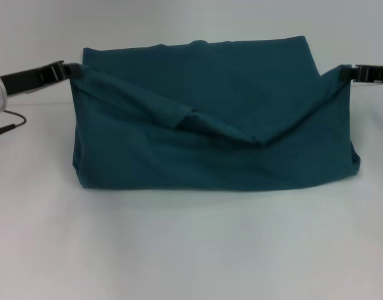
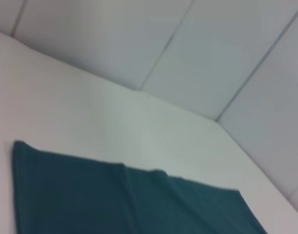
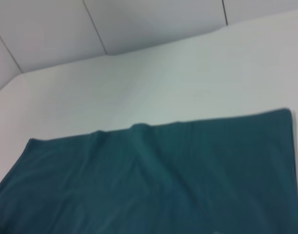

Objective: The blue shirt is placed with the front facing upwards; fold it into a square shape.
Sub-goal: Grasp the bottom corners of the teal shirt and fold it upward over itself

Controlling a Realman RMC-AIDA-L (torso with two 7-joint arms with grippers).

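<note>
Left claw (image 1: 71, 70): one; at 9 o'clock of the cloth in the head view, reaching in from the left edge, pressed together on the left corner of the lifted fold and holding it off the desk.
Cable (image 1: 9, 125): one thin dark lead hanging in the air at 8 o'clock of the left arm, well apart from the garment.
Blue shirt (image 1: 210, 125): one; centre of the white desk (image 1: 191, 250), already folded to a wide band. The near part lies flat; a flap of it is raised at both ends and sags in a shallow V towards the middle. The far edge lies flat, with a small hump near 12 o'clock. No lettering, collar or sleeve shows on the visible faces.
Handling, judged: light, limp knit; it holds no shape, droops between the two hold points and creases readily. Not fragile, not slippery on the desk. Best held at the two end corners of the flap, kept level and taut so the sag does not drag.
Right claw (image 1: 351, 72): one; at 3 o'clock of the cloth, coming in from the right edge, pinching the right corner of the same flap.
Wrist views: each shows only the flat far part of the shirt on the desk, with panelled wall behind; no fingers visible there.
Count: shirts one, claws two, cables one.
</note>
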